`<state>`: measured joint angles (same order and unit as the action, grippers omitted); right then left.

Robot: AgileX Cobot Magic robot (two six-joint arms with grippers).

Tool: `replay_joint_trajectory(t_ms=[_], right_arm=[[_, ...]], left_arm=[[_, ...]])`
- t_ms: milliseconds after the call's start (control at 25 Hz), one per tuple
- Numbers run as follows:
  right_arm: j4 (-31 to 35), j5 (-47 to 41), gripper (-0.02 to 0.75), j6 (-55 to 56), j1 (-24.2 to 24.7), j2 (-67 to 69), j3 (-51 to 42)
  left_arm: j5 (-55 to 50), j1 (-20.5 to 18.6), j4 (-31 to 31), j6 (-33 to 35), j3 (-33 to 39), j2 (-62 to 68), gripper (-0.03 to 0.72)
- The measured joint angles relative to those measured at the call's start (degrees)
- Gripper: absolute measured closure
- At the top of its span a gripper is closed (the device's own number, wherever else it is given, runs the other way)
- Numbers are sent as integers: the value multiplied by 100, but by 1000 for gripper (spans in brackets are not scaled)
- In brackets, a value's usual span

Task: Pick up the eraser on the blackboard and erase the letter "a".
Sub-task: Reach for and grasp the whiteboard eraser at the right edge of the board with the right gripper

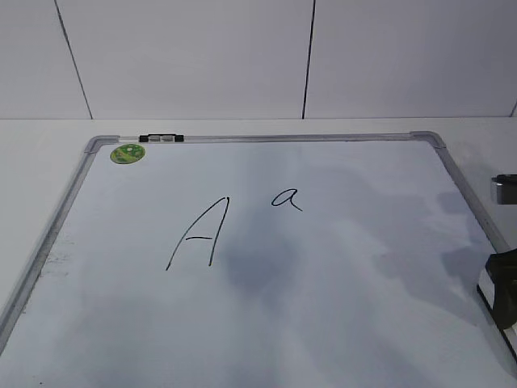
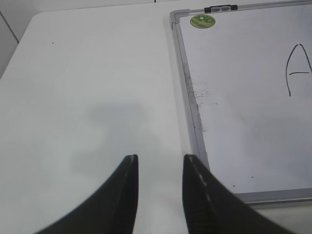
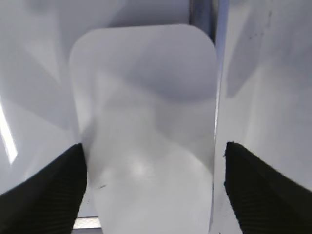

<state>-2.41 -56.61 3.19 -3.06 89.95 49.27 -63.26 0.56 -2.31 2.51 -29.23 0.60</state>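
The blackboard [image 1: 339,307] is a white board with a grey frame, lying flat on the table. A small black letter "a" [image 1: 287,198] is written near its middle, right of a large capital "A" [image 1: 198,234]. The white eraser [image 3: 146,122] lies at the board's right edge, barely visible in the exterior view [image 1: 486,293]. My right gripper [image 3: 153,156] is open with one finger on each side of the eraser; the left finger is at its side and a small gap shows at the right finger. My left gripper [image 2: 161,158] is open and empty over the table, left of the board [image 2: 243,122].
A round green sticker [image 1: 128,153] and a black clip [image 1: 161,138] sit at the board's far left corner. A grey object [image 1: 505,190] shows at the right edge. White table surrounds the board; a white wall stands behind.
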Motion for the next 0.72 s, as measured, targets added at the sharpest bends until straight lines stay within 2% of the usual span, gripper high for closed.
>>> replay_joint_trajectory(t_ms=[720], right_arm=[[-5, 181, 72, 13, 0, 334, 13]], left_arm=[[0, 0, 0, 0, 0, 0, 454]])
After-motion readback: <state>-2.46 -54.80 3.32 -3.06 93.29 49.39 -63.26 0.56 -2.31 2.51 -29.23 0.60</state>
